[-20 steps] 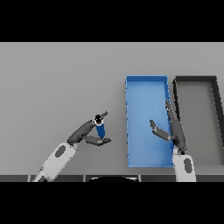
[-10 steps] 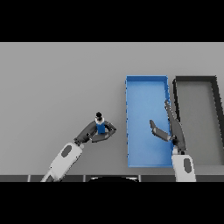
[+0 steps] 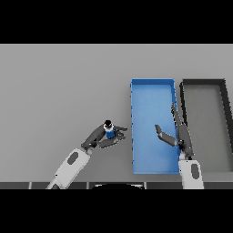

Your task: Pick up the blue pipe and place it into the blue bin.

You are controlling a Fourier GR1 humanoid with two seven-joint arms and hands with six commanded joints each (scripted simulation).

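Head view: the blue bin is the landmark, a long open tray lying on the grey table with its length running away from the robot. Just beside its right wall lies a dark grey bin of like shape, the two nearly touching. To the left of the blue bin, near its lower half and apart from its wall, the left hand has its fingers and thumb curled round the blue pipe, a short blue piece with a dark cap at its top end. The pipe is outside the bin, over bare table. The right hand is over the blue bin's right side, its fingers straight and spread from the thumb, holding nothing.
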